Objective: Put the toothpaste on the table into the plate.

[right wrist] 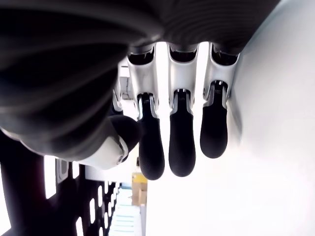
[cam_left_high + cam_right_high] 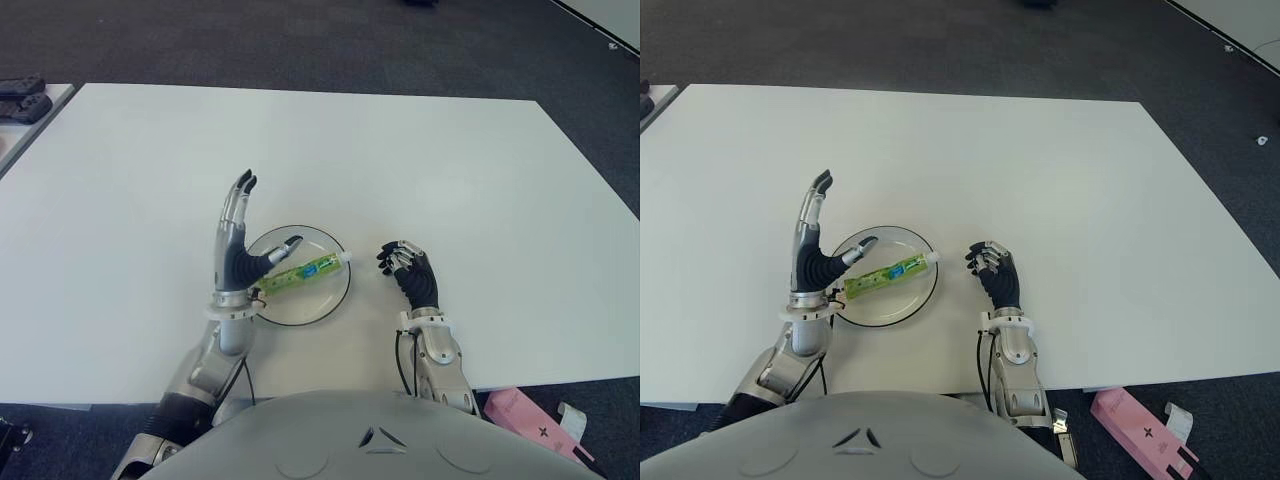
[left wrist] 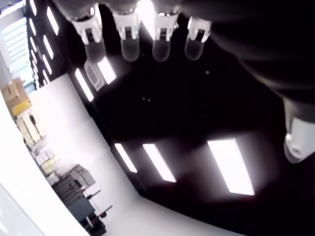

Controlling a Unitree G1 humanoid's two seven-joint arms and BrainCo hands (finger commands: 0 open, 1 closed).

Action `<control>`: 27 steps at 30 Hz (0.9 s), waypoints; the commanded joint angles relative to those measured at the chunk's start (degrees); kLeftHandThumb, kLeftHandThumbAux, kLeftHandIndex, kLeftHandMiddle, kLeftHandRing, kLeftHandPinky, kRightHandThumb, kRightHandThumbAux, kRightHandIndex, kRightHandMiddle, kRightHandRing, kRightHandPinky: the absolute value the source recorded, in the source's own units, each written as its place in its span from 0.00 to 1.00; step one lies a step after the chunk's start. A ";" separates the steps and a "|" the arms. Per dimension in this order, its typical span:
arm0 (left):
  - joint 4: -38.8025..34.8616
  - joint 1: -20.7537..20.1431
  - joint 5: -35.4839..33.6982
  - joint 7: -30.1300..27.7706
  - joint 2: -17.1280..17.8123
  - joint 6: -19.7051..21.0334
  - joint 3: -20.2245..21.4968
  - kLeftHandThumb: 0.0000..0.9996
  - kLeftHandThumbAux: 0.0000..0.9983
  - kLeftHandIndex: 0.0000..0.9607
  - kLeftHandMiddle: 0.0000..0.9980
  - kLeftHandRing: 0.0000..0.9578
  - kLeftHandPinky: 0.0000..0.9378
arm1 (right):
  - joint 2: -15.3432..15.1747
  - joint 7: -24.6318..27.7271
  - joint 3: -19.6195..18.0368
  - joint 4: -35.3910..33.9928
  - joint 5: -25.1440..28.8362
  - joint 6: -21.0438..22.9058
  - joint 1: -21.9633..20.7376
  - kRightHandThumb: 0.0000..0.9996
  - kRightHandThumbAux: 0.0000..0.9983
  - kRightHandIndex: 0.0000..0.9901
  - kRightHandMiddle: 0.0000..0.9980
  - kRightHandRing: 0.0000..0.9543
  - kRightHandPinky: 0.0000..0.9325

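Observation:
A green toothpaste tube [image 2: 303,272] with a white cap lies slantwise inside the clear round plate [image 2: 330,297] near the table's front edge. My left hand [image 2: 240,245] is raised upright just left of the plate, fingers straight and spread, thumb over the plate's rim, holding nothing. In the left wrist view its fingers [image 3: 130,42] point up at the ceiling. My right hand [image 2: 408,272] shows just right of the plate with fingers curled [image 1: 181,142] and nothing in them.
The white table [image 2: 400,160] stretches far back and to both sides. Dark objects [image 2: 22,100] sit on another surface at the far left. A pink box [image 2: 525,418] lies on the floor at the lower right.

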 commanded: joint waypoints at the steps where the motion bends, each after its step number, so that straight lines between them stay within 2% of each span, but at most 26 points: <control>1: 0.81 1.90 -1.74 0.69 -2.24 -0.37 2.02 0.00 0.50 0.00 0.00 0.00 0.00 | -0.13 -0.03 -0.30 1.63 0.09 0.98 -0.03 0.71 0.73 0.44 0.55 0.57 0.58; 4: 0.72 2.32 -2.40 0.57 -3.61 -0.41 2.91 0.00 0.49 0.00 0.00 0.00 0.00 | -0.12 -0.19 -0.30 1.68 0.01 1.08 -0.10 0.71 0.73 0.44 0.55 0.57 0.59; 7: 1.88 0.79 -4.45 0.29 -2.69 -4.07 5.11 0.00 0.48 0.00 0.00 0.00 0.00 | 0.05 -0.49 -0.18 1.34 -0.19 1.54 0.04 0.71 0.73 0.44 0.55 0.58 0.59; 9: 4.25 -2.61 -5.38 0.34 -1.80 -6.58 6.67 0.00 0.48 0.00 0.00 0.00 0.00 | 0.12 -0.64 -0.16 1.27 -0.27 1.76 0.02 0.71 0.73 0.44 0.55 0.58 0.60; 15: 6.30 -2.36 -2.12 3.02 -2.63 -11.11 8.12 0.00 0.45 0.00 0.00 0.00 0.00 | 0.21 -0.82 -0.03 0.78 -0.22 2.35 0.09 0.71 0.73 0.44 0.55 0.58 0.59; 19: 6.95 -2.07 -0.40 4.00 -2.98 -12.07 8.65 0.00 0.44 0.00 0.00 0.00 0.00 | 0.22 -0.83 -0.01 0.47 -0.17 2.88 0.13 0.71 0.73 0.44 0.55 0.58 0.59; 27: 6.33 -1.26 -0.38 3.27 -5.00 -10.58 9.29 0.00 0.43 0.00 0.00 0.00 0.00 | 0.14 -0.99 0.09 0.13 -0.39 3.66 0.11 0.71 0.73 0.44 0.54 0.58 0.59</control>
